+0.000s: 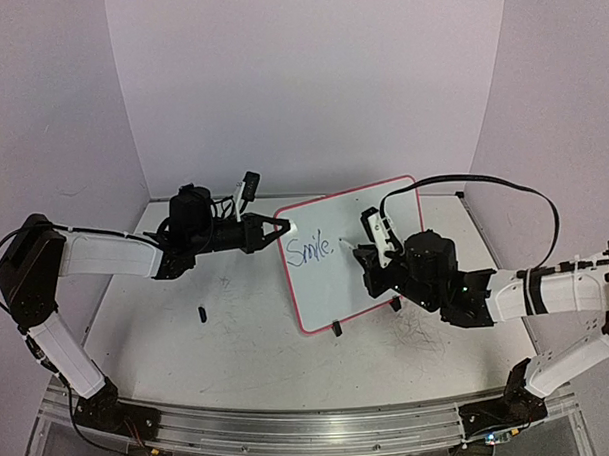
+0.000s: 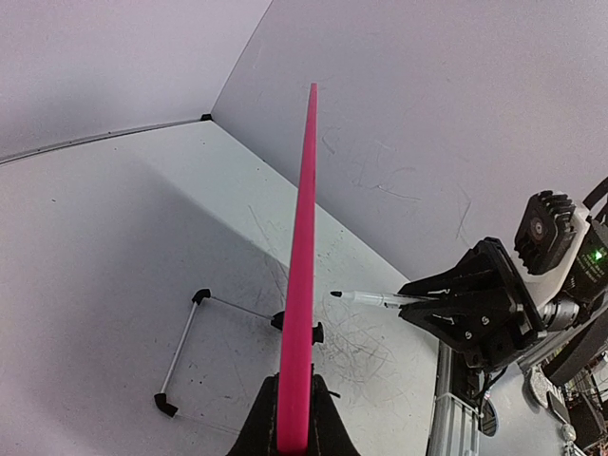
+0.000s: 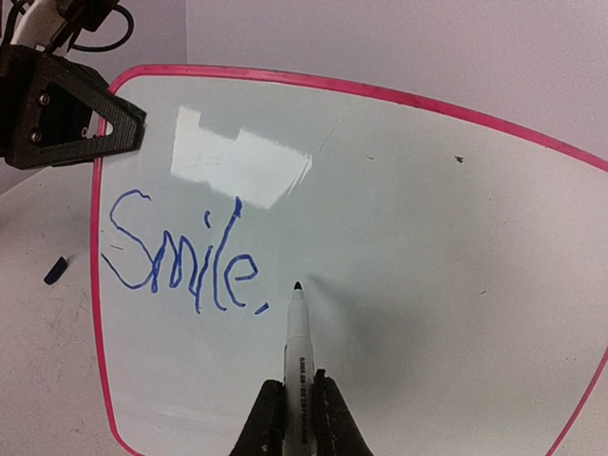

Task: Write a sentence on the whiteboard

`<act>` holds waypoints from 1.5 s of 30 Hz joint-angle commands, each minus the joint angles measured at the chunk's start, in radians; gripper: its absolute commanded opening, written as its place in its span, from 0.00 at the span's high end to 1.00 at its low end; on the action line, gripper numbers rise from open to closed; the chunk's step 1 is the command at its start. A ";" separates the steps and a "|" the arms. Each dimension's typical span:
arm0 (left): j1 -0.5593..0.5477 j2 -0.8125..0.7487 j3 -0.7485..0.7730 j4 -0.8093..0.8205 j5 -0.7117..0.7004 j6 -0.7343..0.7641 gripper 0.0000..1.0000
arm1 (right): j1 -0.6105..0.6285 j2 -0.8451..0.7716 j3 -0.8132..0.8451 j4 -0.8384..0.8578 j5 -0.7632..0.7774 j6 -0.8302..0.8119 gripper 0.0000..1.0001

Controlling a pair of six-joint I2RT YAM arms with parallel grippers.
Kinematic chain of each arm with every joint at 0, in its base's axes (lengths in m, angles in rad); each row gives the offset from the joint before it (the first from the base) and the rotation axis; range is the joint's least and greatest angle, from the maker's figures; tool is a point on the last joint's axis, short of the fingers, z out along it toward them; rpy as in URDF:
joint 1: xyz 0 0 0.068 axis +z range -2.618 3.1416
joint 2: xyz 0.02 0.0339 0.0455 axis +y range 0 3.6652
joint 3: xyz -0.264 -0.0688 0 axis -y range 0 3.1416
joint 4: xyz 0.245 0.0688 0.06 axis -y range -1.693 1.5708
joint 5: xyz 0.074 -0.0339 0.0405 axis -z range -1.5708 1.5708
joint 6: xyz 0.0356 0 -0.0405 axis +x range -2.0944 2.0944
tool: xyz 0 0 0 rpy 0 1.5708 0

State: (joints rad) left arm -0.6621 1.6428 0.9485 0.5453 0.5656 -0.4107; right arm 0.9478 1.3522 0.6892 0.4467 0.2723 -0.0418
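The whiteboard (image 1: 332, 287) with its pink rim (image 2: 304, 266) stands tilted on the table. The sentence (image 3: 180, 252) on it reads "Smile," in blue (image 1: 312, 251). My left gripper (image 1: 283, 229) is shut on the board's upper left edge, its jaws pinching the rim (image 2: 294, 418). My right gripper (image 3: 299, 404) is shut on a white marker (image 3: 297, 351) with its black tip just right of the comma. In the left wrist view the marker (image 2: 375, 299) shows a small gap between its tip and the board. The right gripper (image 1: 368, 254) faces the board's front.
A small black cap (image 1: 201, 314) lies on the table left of the board. A wire stand (image 2: 180, 351) sits behind the board, and a black clip foot (image 1: 336, 329) is on its lower edge. Grey scribbles (image 1: 418, 334) mark the tabletop. Walls enclose the back and sides.
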 commanded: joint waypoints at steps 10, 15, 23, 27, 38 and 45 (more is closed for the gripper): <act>-0.004 0.003 0.000 -0.108 0.007 0.084 1.00 | 0.005 0.049 0.052 0.085 0.089 -0.013 1.00; -0.004 0.003 0.002 -0.108 0.009 0.084 1.00 | 0.005 0.055 0.048 0.104 0.090 -0.015 1.00; -0.003 0.005 0.002 -0.108 0.012 0.083 1.00 | 0.004 0.073 0.056 0.109 0.104 -0.015 1.00; -0.004 0.005 0.001 -0.108 0.013 0.084 1.00 | 0.004 0.081 0.058 0.108 0.106 -0.013 1.00; -0.004 0.006 0.002 -0.108 0.013 0.084 1.00 | 0.005 0.097 0.061 0.085 0.077 -0.006 1.00; -0.004 0.006 0.004 -0.108 0.012 0.084 1.00 | 0.007 0.090 0.049 0.067 0.053 0.005 1.00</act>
State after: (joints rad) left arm -0.6601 1.6428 0.9485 0.5407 0.5724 -0.4087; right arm 0.9482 1.4368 0.7136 0.5217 0.3457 -0.0497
